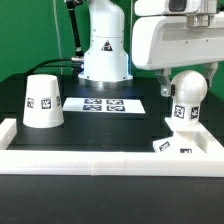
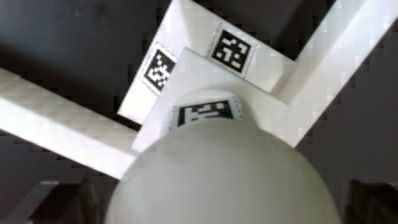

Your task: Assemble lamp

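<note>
We read no text, brand or number anywhere. Only signs: square black-and-white tags on the shade (image 1: 42, 100), bulb post (image 1: 184, 102), base (image 1: 178, 146) and marker board (image 1: 103, 104). Small triangle symbol on the arm's pedestal (image 1: 104, 50), detail illegible.

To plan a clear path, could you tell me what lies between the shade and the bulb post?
The marker board lies flat on the table between the shade and the bulb post, as the exterior view shows.

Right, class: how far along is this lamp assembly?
Done: round-headed white plastic bulb post stands on the flat angular white base, seemingly seated. In hand: the gripper sits over the post; grip unclear. Left: the white cone-shaped shade stands apart, not yet fitted.
</note>
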Action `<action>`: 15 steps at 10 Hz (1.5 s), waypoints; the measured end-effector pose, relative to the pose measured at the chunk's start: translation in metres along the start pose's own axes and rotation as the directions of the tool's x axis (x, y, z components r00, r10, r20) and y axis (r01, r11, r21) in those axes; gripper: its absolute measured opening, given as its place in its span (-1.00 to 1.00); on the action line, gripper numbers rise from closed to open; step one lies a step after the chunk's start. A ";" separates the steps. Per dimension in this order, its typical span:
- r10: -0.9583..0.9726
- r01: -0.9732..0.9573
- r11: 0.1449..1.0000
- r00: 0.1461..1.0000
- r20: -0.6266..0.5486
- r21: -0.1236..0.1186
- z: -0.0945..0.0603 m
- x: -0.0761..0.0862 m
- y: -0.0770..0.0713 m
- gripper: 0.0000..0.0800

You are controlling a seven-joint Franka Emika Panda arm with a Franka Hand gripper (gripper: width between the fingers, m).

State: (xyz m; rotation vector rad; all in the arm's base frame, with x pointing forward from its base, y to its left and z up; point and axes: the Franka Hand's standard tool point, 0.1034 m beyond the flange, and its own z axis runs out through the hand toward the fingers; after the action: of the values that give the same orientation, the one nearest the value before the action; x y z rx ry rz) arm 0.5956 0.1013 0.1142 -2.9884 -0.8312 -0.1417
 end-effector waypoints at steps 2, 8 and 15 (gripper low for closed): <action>-0.222 0.222 0.975 0.975 0.011 -0.016 0.000 -0.001 0.003 0.75; -0.713 0.716 0.696 0.698 0.076 -0.053 0.004 0.004 -0.002 0.75; -0.830 0.835 0.548 0.549 0.092 -0.047 0.009 0.002 -0.001 0.75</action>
State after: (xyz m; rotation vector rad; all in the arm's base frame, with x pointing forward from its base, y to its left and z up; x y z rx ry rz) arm 0.5976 0.1040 0.1060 -2.3481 -2.2454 -0.1044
